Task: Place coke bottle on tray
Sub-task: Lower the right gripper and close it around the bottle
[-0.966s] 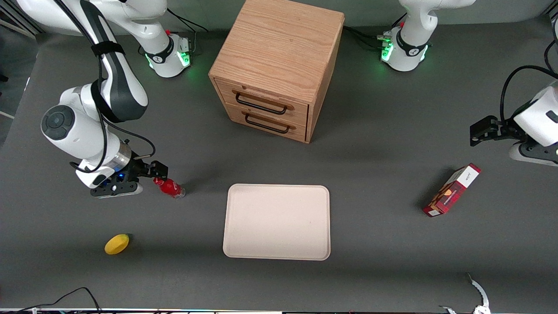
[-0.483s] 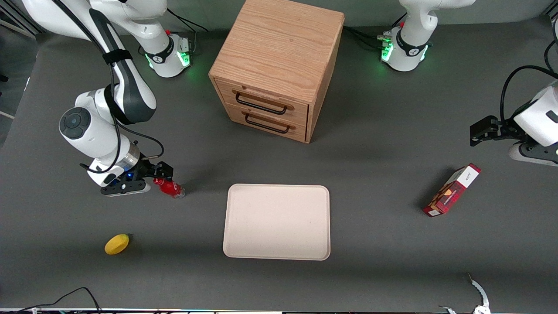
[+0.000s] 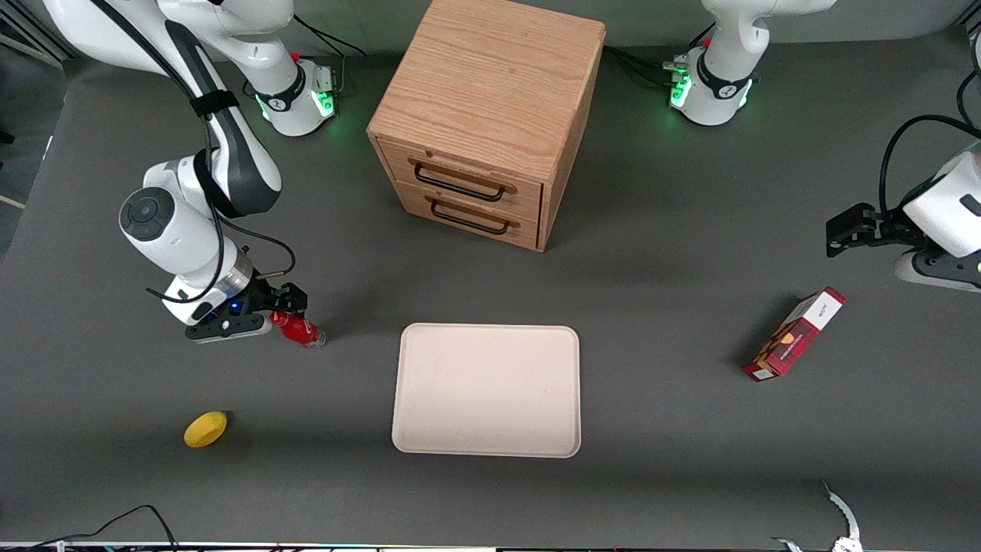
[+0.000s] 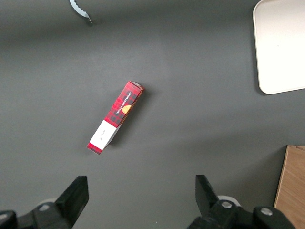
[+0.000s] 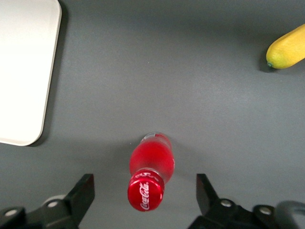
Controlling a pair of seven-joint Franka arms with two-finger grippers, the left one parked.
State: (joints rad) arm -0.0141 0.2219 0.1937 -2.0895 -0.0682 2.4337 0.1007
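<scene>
The coke bottle (image 3: pixel 300 330), small and red with a red cap and a clear base, stands on the dark table beside the tray, toward the working arm's end. The right wrist view looks down on the coke bottle (image 5: pixel 150 167) and its lettered cap. My right gripper (image 3: pixel 285 306) hovers over the cap. The gripper (image 5: pixel 144 189) is open, with one finger on each side of the cap and a clear gap to both. The cream tray (image 3: pixel 486 389) lies flat mid-table with nothing on it; its rounded corner (image 5: pixel 24 71) shows in the right wrist view.
A yellow lemon (image 3: pixel 205 428) lies nearer the front camera than the bottle. A wooden two-drawer cabinet (image 3: pixel 483 115) stands farther back than the tray. A red carton (image 3: pixel 795 334) lies toward the parked arm's end.
The right arm has moved toward the bottle, bringing the open gripper over its cap. The bottle, tray and lemon have stayed put.
</scene>
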